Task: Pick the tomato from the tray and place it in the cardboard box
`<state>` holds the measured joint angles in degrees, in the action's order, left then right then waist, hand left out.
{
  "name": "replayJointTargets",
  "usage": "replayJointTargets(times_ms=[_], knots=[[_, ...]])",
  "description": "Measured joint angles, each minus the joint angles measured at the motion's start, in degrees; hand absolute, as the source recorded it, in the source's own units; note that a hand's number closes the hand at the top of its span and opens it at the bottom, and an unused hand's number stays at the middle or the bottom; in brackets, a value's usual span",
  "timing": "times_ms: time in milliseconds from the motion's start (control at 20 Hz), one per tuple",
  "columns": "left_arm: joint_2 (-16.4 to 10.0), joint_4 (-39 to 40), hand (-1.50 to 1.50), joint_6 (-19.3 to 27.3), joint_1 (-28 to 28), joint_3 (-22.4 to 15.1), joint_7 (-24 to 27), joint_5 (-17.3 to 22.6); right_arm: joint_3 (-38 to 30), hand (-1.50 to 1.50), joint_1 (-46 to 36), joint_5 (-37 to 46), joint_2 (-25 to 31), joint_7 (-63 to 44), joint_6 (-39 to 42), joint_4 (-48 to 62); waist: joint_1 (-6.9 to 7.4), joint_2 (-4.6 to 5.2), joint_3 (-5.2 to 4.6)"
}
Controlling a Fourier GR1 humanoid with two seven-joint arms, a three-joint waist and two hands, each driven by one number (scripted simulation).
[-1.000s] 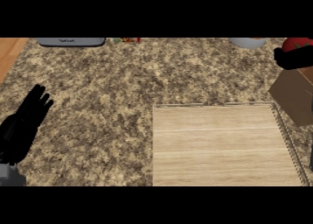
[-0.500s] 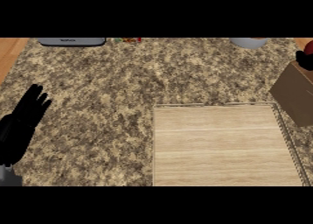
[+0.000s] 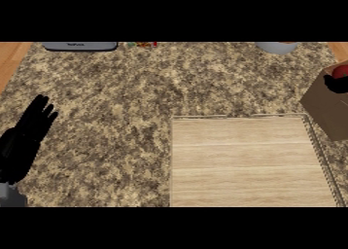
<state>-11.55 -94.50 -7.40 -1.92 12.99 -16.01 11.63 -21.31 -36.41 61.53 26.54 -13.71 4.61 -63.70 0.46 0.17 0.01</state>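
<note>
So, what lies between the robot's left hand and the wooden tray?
Only bare speckled counter, as the head view shows; the open left hand and the tray stand apart.

Red tomato (image 3: pixel 344 71) at right edge, at top of brown cardboard box (image 3: pixel 333 109); pale wooden tray (image 3: pixel 241 165) just left of box.

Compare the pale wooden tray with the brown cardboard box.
The pale wooden tray lies flat, square to the view; the brown cardboard box stands taller, turned at an angle. The tray holds nothing; the box, cut by the right edge, has the red tomato at its top. Both rest on the speckled stone counter.
</note>
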Motion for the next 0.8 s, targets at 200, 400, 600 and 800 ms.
replayJointTargets(times_ms=[200,400,600,800], knots=[[-0.67,0.61,0.0,-0.6,-0.61,0.56,-0.04,0.43,-1.73,-1.5,-0.83,-1.07,-0.38,-2.1,-0.21,5.62,0.27,-0.29,-0.43],[-0.49,0.94,0.0,-0.52,-0.94,0.46,0.1,0.15,-2.77,-1.5,0.23,-3.33,0.52,1.82,-0.49,11.22,0.15,-0.11,-0.16],[-0.05,0.42,0.0,-0.76,0.09,0.41,0.38,0.2,-4.29,-1.5,1.12,-6.57,-0.08,7.16,-4.68,13.25,0.01,-0.08,-0.03],[0.11,1.44,0.0,0.21,-1.56,0.44,0.15,-0.34,-9.57,-1.5,0.01,-12.85,-2.07,9.62,-9.79,11.67,-0.44,-0.11,0.05]])
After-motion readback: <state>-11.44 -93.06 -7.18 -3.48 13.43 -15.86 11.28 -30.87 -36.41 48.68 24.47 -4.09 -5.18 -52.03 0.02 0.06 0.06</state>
